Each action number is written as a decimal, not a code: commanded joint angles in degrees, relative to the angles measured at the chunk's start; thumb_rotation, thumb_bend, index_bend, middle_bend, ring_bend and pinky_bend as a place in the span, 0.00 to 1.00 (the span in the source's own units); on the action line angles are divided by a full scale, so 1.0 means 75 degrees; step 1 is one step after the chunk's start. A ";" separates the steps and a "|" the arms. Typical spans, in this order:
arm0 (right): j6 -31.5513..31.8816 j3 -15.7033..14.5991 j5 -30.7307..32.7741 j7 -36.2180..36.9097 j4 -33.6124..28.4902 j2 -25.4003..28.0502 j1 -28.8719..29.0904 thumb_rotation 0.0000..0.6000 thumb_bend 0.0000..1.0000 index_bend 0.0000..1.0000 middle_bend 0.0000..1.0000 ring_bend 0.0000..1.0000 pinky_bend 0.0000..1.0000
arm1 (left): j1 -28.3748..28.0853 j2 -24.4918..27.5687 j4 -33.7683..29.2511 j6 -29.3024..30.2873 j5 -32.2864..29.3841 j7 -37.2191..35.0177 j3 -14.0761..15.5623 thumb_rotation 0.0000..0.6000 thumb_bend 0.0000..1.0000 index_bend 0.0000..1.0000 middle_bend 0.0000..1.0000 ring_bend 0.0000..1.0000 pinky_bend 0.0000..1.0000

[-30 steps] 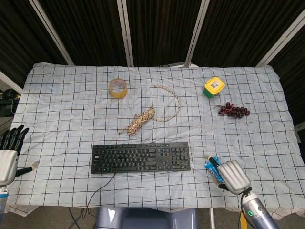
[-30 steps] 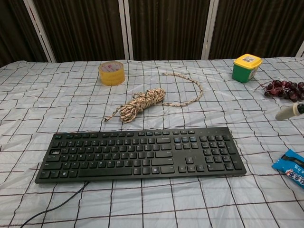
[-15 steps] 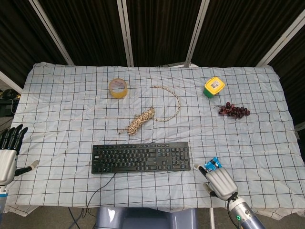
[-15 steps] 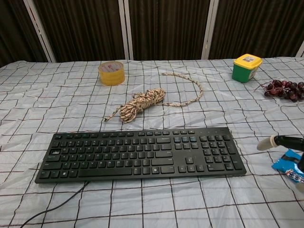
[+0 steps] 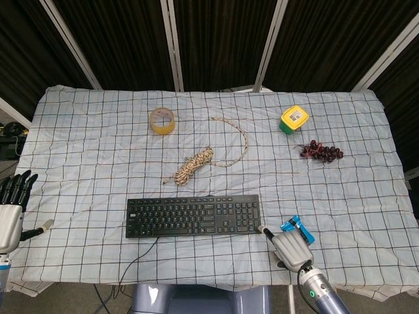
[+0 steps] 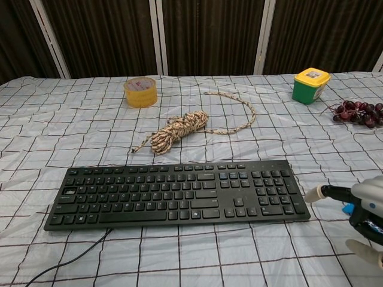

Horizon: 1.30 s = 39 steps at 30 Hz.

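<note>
My right hand (image 5: 290, 247) lies low at the table's front edge, just right of the black keyboard (image 5: 193, 216). It covers little of a blue snack packet (image 5: 300, 229), of which most shows beyond the hand. The thumb sticks out towards the keyboard's right end, and the frames do not show whether the fingers grip the packet. In the chest view the same hand (image 6: 368, 215) sits at the right border with a sliver of blue packet (image 6: 347, 208) beneath it. My left hand (image 5: 12, 209) hovers off the table's left front corner, fingers straight and apart, holding nothing.
A yellow tape roll (image 5: 162, 120) lies at the back left. A coiled rope (image 5: 196, 162) with a long loose tail lies mid-table. A green tub with a yellow lid (image 5: 294, 119) and a bunch of dark grapes (image 5: 321, 152) are at the back right. The keyboard's cable runs off the front edge.
My right hand has slid left and towards the front edge, now covering less of the blue packet, its thumb close to the keyboard. The left hand has barely moved.
</note>
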 commanded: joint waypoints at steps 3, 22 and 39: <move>-0.0058 0.0078 0.0363 -0.0167 0.0099 -0.0219 0.0092 1.00 0.45 0.15 0.83 0.86 0.75 | -0.0014 0.0003 -0.0015 -0.0036 -0.0026 -0.0015 -0.0006 1.00 0.03 0.00 0.00 0.00 0.00; -0.0038 0.0013 0.0818 -0.0471 0.0195 -0.0566 0.0233 1.00 0.45 0.15 0.83 0.86 0.75 | -0.0015 0.0001 -0.0049 -0.0035 -0.0028 -0.0020 -0.0005 1.00 0.03 0.00 0.00 0.00 0.00; -0.0024 -0.0148 0.1280 -0.0666 0.0302 -0.0782 0.0313 1.00 0.45 0.16 0.83 0.86 0.75 | -0.0016 0.0012 -0.0078 -0.0044 -0.0029 -0.0046 -0.0001 1.00 0.03 0.00 0.00 0.00 0.00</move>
